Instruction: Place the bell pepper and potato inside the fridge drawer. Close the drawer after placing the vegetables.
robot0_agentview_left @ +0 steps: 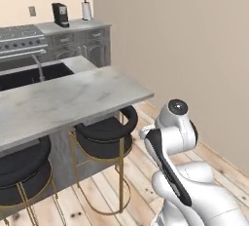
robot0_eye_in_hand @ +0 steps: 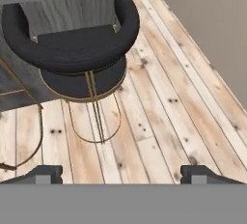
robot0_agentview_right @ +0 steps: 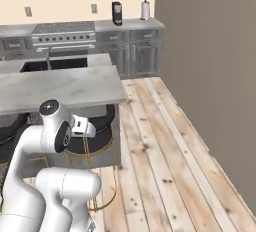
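Vegetables and fridge drawer lie somewhere my cameras are not pointed, so I cannot say which way the bell pepper, the potato or the drawer sit from the hand; I judge the base has to turn or drive before any reach makes sense.

My hand (robot0_eye_in_hand: 120,177) is released, its two dark fingertips (robot0_eye_in_hand: 46,174) set wide apart at the bottom of the hand view and holding nothing. It looks down and forward at a bar stool (robot0_eye_in_hand: 72,44) with a round black padded seat, a curved black backrest and thin brass-coloured legs joined by a ring. The stool stands tucked under the overhang of the kitchen counter (robot0_agentview_left: 73,98), a long island with a pale, smooth marble-look top and a grey panelled side. A second stool (robot0_agentview_left: 22,164) of the same make sits beside it, farther along the island.

The floor (robot0_agentview_right: 170,141) is light wooden planking with dark knots, running off toward a plain beige wall (robot0_agentview_left: 194,49). In the island top is a dark sink (robot0_agentview_left: 31,74) with a slim tap. Beyond it, against the far wall, I see a steel stove (robot0_agentview_right: 62,32), grey cabinets, a black coffee machine (robot0_agentview_right: 116,13) and a white paper towel roll (robot0_agentview_right: 145,10).
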{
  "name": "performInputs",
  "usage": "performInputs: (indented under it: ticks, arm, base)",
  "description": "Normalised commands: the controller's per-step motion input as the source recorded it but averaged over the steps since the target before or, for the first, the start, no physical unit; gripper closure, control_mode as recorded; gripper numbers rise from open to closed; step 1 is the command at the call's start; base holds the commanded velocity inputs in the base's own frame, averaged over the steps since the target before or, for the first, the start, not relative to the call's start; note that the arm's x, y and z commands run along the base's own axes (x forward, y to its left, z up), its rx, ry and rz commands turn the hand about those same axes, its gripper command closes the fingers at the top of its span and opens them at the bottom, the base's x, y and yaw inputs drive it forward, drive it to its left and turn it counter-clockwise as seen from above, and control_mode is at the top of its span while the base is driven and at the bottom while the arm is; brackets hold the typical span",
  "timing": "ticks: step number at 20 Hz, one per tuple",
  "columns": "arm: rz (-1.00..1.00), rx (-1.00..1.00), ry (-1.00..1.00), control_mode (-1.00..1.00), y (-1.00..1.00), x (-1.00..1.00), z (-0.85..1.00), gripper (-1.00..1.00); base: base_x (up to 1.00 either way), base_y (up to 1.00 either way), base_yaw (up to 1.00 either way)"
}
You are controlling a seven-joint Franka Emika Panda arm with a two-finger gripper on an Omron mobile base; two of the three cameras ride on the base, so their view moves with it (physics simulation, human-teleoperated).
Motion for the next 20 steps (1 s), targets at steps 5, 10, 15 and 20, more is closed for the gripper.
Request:
performInputs:
  ticks: [5,10,15,20]
  arm:
    - [0.00,0.00,0.00,1.00,0.00,0.00,0.00,-1.00]
    - [0.00,0.00,0.00,1.00,0.00,0.00,0.00,-1.00]
    - [0.00,0.00,0.00,1.00,0.00,0.00,0.00,-1.00]
    - [0.00,0.00,0.00,1.00,0.00,0.00,0.00,-1.00]
  base:
    - [0.49,-1.00,0.07]
    - [0.52,-1.00,0.10]
    - [0.97,-0.93,0.09]
    - [1.00,-0.63,0.27]
